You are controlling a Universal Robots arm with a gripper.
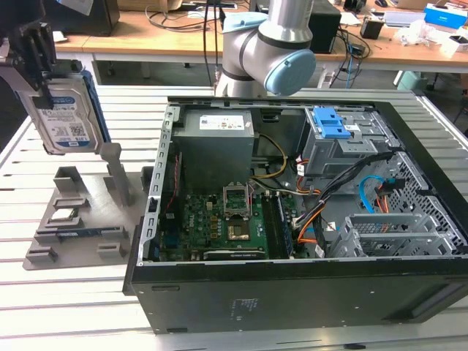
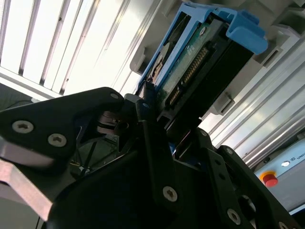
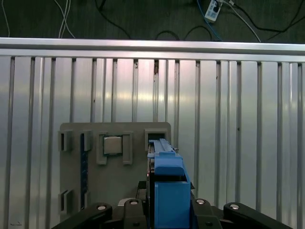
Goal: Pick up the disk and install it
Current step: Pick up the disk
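Silver, blue-railed disk (image 1: 64, 117) upright in midair

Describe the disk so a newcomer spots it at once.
Start at the open computer case; on the exterior view's left sits a grey holder. Above it the hand grips the disk upright: silver, blue-railed, labelled, far larger than the holder's square chip.
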